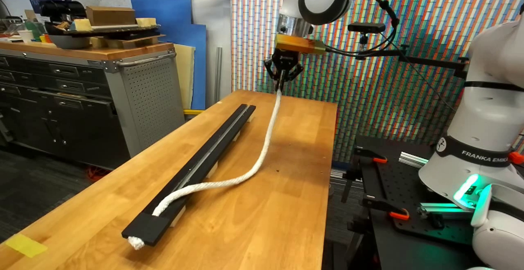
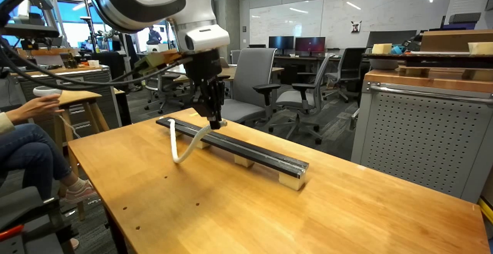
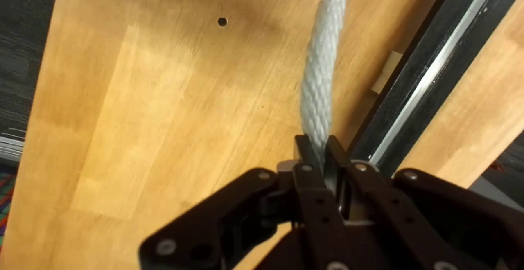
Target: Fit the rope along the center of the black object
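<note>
Wrist view: the end effector (image 3: 318, 142) pinches the rope (image 3: 320, 77) above the table (image 3: 155, 118), beside the black rail (image 3: 433, 73); in an exterior view, the rope's other end (image 1: 136, 243) protrudes beyond the rail.

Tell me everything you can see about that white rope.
The rope is white and flexible, with a ridged, woven-looking surface. A rough, frayed-looking end pokes out from beneath a black cover at one end of the black rail. Past the cover it crosses the rail's side edge, curves over the wooden table, then rises to the gripper, which clamps it; a short stub shows beyond. Most of its length is outside the groove. Whether its low bend touches the table is unclear.
</note>
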{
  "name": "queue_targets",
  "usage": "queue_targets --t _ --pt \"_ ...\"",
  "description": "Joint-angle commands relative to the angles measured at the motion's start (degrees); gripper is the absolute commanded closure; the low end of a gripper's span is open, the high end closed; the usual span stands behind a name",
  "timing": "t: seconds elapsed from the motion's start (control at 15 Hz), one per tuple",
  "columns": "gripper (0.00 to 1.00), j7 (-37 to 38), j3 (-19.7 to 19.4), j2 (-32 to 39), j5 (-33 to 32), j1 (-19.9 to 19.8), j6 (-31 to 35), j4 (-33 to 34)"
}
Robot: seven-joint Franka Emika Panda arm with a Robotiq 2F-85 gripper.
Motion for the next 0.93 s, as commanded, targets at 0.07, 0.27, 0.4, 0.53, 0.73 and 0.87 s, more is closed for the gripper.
queue_targets --t 0.07,0.27,0.4,0.53,0.73,0.87 --pt "0.97 0.46 2.95 -4.30 -2.85 -2.80 -3.92 3.16" --pt "0.97 0.85 4.49 -4.83 -2.91 -3.25 -5.04 5.79" --pt "0.97 0.92 5.37 -4.49 -2.59 -3.28 -5.01 7.83" --pt "0.97 1.61 6.02 -3.77 -2.94 -3.37 -4.24 9.82" --pt "0.97 4.16 6.72 -2.24 -4.01 -3.65 -3.63 13.03" --pt "0.97 6.01 6.84 -0.87 -5.06 -3.74 -3.66 15.43"
